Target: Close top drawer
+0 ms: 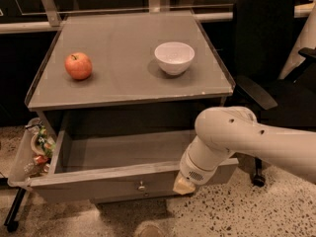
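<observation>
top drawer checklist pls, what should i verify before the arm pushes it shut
1. The top drawer is pulled out and needs a push: ok.
2. The end effector is at the drawer's front panel, right of the knob: ok.
3. The end effector is touching the panel: cannot tell.
4. Nothing sticks up from the part of the drawer's inside that shows: ok.
5. The apple and bowl sit on the tabletop, back from its front edge: ok.
6. The plastic bin beside the drawer's left wall is out of its path: cannot tell.
</observation>
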